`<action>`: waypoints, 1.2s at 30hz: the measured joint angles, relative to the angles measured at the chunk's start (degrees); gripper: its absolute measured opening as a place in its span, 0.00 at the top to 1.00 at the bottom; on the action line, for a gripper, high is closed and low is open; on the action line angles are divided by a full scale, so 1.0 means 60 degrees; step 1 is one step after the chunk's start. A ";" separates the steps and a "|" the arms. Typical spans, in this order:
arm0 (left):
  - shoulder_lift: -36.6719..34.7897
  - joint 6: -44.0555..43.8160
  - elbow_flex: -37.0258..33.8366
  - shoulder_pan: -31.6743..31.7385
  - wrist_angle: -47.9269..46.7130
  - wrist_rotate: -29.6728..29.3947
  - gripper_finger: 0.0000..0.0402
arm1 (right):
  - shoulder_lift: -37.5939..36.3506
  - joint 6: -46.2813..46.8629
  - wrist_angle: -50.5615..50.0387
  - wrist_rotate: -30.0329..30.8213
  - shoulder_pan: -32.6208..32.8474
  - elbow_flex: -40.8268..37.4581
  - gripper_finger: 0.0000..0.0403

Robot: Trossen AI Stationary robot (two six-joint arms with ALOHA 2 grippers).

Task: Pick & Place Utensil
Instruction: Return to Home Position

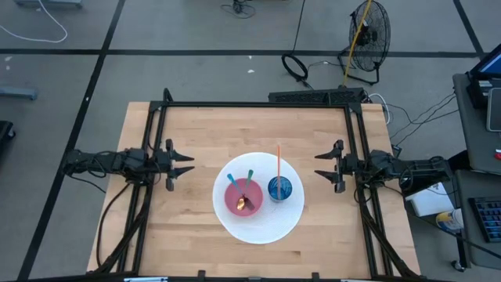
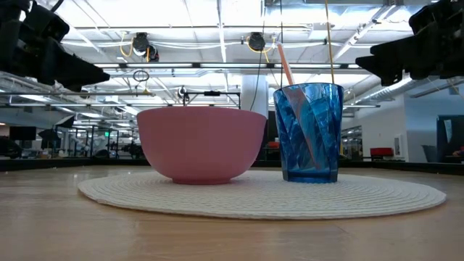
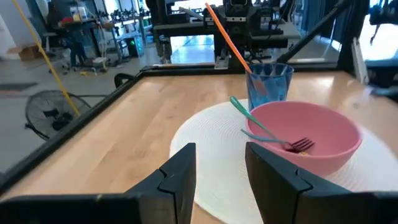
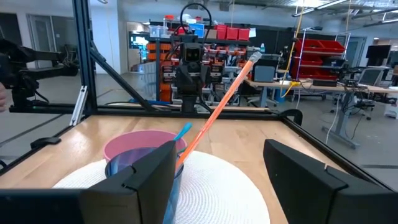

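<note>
- Now the left gripper (image 1: pixel 188 164) and the right gripper (image 1: pixel 319 165) hang open and empty at opposite sides.
- Between them, the round white woven mat (image 1: pixel 266 227) carries the pink plastic bowl (image 1: pixel 228 205) and the blue clear cup (image 1: pixel 288 193), which is nearer the right gripper.
- The long orange straw (image 1: pixel 279 160) leans to the far edge, away from both arms.

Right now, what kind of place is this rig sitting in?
Probably a robotics lab or workshop: red storage bins on racks, workbenches, and a floor fan by the wooden table.
</note>
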 joint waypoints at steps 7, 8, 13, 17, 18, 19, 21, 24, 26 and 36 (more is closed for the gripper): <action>0.0000 0.0495 -0.0007 0.0002 0.0555 0.2206 0.64 | 0.0000 0.0000 0.0000 -0.0004 0.0000 -0.0004 0.41; -0.0001 0.0631 -0.0007 -0.0007 0.0617 0.2533 0.64 | 0.0000 0.0002 -0.0002 -0.0004 0.0000 -0.0004 0.41; 0.0011 0.0684 -0.0338 0.0000 0.1109 0.2669 0.64 | 0.0001 0.0002 0.0000 -0.0007 0.0000 -0.0007 0.41; 0.0138 0.1102 -0.0639 0.0004 0.1986 0.2093 0.64 | 0.0004 0.0004 0.0007 -0.0007 0.0000 -0.0007 0.41; 0.0132 0.1181 -0.0694 0.0004 0.2138 0.1955 0.64 | 0.0006 0.0004 0.0004 -0.0007 0.0000 -0.0007 0.41; 0.0142 0.1285 -0.0702 0.0004 0.2193 0.1858 0.64 | 0.0009 0.0004 0.0005 -0.0007 0.0000 -0.0007 0.41; 0.0224 0.1399 -0.0703 0.0004 0.2192 0.1772 0.64 | 0.0015 0.0004 0.0004 -0.0007 0.0000 -0.0007 0.41; 0.0272 0.1569 -0.0703 0.0004 0.2179 0.1755 0.64 | 0.0011 0.0004 0.0004 -0.0007 0.0000 -0.0007 0.41; 0.0340 0.1515 -0.0703 0.0004 0.2175 0.1752 0.64 | 0.0012 0.0004 0.0006 -0.0005 0.0000 -0.0010 0.41; 0.0331 0.0578 -0.0720 0.0004 0.2319 0.1746 0.64 | 0.0015 0.0005 0.0004 -0.0007 0.0001 -0.0015 0.41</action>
